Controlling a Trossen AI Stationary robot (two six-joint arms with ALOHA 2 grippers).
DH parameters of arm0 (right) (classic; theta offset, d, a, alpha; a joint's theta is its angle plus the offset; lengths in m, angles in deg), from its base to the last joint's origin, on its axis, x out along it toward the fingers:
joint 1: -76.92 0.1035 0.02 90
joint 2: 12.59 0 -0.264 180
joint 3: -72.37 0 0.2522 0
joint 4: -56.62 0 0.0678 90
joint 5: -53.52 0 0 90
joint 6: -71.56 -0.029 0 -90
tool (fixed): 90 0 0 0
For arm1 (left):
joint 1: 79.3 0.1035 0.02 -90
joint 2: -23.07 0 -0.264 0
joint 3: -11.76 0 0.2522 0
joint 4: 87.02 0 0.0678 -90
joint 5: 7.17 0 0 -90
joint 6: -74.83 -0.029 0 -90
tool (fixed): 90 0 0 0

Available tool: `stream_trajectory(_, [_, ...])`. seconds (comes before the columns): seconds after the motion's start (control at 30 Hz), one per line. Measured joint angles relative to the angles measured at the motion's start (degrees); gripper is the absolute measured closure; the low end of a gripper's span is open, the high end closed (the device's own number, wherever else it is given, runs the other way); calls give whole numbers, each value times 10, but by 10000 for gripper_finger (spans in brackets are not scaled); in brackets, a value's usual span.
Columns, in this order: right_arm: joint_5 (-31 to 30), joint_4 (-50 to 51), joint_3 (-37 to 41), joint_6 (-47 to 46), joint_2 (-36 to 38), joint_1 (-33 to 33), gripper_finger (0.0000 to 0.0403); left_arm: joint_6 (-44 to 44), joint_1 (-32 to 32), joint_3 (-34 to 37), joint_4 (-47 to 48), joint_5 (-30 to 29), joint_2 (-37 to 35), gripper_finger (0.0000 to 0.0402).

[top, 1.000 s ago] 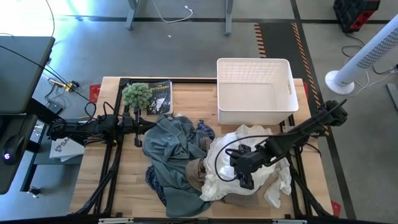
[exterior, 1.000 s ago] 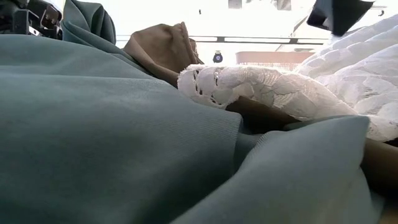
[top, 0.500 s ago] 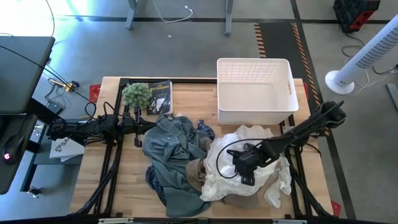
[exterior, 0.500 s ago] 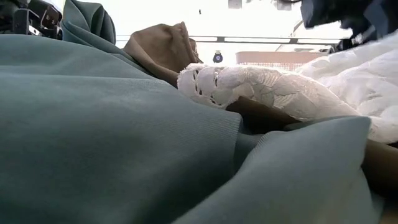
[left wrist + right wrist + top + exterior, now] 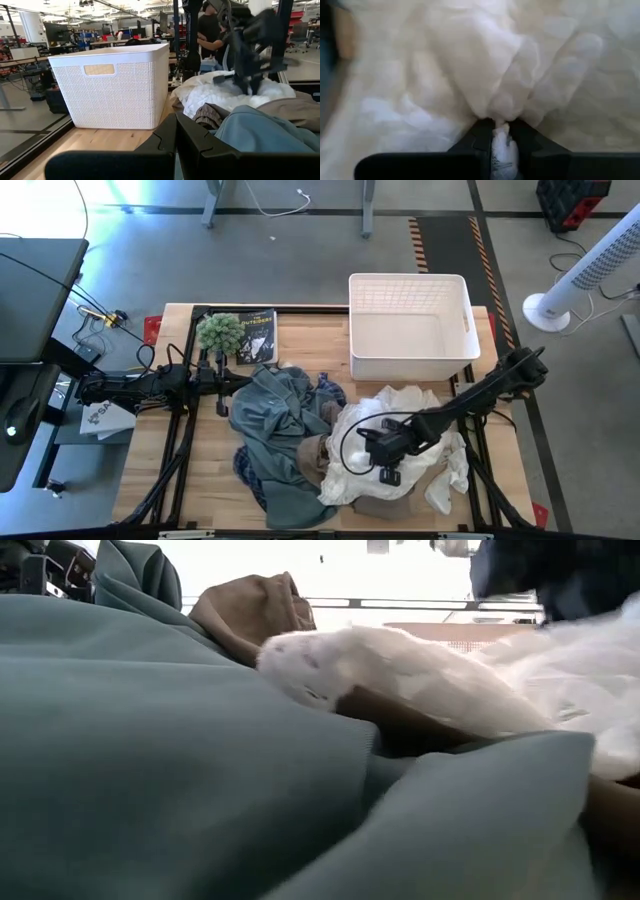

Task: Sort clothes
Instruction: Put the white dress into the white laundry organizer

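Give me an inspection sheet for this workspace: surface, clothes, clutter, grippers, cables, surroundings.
Surface: wooden table, largely covered by the pile.
Job's things: white garment on the pile's right; grey-blue garment on its left; tan-khaki garment between them; plaid shirt showing at the pile's far edge.
Clutter: white basket, no clothes in it; green plant; black book.
Grippers: right gripper pinches a fold of the white garment; left gripper waits at the pile's left edge, fingers closed.
Cables: black loop along the right arm.
Surroundings: white fan on the floor; person beyond the table's right side.
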Motion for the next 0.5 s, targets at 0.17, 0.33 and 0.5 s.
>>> stream_trajectory(0.17, [-130, 69, -92, 21, 65, 0, 383, 0, 0, 0, 0, 0, 0, 400])
stream_trajectory(0.33, [-344, 117, -213, 80, 125, 3, 383, 0, 0, 0, 0, 0, 0, 400])
stream_trajectory(0.5, [-592, 73, -336, 263, 153, 15, 383, 0, 0, 0, 0, 0, 0, 400])
